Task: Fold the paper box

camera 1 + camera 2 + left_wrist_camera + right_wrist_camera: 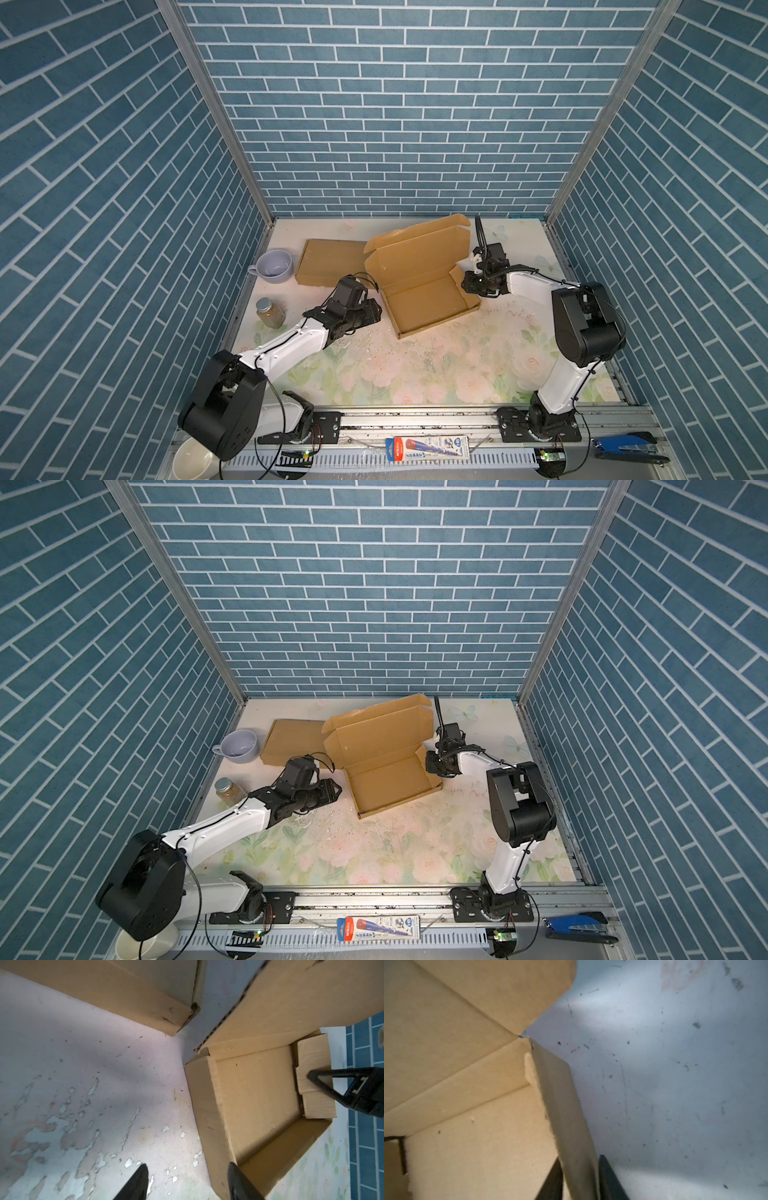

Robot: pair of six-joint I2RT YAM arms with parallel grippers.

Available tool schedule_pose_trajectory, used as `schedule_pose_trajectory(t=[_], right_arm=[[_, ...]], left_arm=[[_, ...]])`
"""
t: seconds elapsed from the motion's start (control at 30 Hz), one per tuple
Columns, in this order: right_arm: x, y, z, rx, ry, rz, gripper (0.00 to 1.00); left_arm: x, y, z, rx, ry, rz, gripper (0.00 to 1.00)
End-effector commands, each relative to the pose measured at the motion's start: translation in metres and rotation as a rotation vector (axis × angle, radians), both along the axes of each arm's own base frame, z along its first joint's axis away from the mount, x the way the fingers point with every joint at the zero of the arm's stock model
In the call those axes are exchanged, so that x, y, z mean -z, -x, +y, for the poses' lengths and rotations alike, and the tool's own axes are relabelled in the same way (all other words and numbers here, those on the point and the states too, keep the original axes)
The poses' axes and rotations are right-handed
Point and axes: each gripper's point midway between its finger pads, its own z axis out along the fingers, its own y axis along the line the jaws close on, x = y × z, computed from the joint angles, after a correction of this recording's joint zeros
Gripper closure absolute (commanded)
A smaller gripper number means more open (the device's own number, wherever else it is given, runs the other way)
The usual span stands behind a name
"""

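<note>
The paper box [424, 299] [388, 785] is brown cardboard and stands open at the back middle of the table, its lid raised toward the rear wall. My left gripper [377, 309] [337, 789] [187, 1167] is open at the box's left wall [207, 1118], one fingertip over that wall's near corner and one over the table. My right gripper [468, 286] [431, 764] [579, 1159] is closing on the box's right side flap [562, 1105], a finger on each face. In the left wrist view one of the right gripper's fingers [311, 1075] shows against that flap.
A closed flat cardboard box [332, 262] [293, 739] lies behind my left gripper. At the left are a lavender cup [274, 266] and a lidded jar [270, 311]. Along the front rail are a white bowl [193, 459], a carded package [428, 448] and a blue stapler [627, 449].
</note>
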Motion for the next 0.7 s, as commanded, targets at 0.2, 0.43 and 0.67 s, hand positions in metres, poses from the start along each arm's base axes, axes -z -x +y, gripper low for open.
schedule_pose_trajectory(t=[0.2,0.43,0.67], right_arm=[[0.018,0.017,-0.040,0.106,0.383,-0.034,0.94],[0.028,0.027,-0.042,0.104,0.544,-0.032,0.99],[0.037,0.029,-0.046,0.091,0.665,-0.025,1.00]], left_arm=[[0.001,-0.026,-0.021,0.013,0.019,-0.050,0.47],[-0.004,-0.038,-0.027,0.061,-0.031,-0.073,0.53],[-0.019,-0.045,-0.015,0.076,-0.070,-0.108,0.55]])
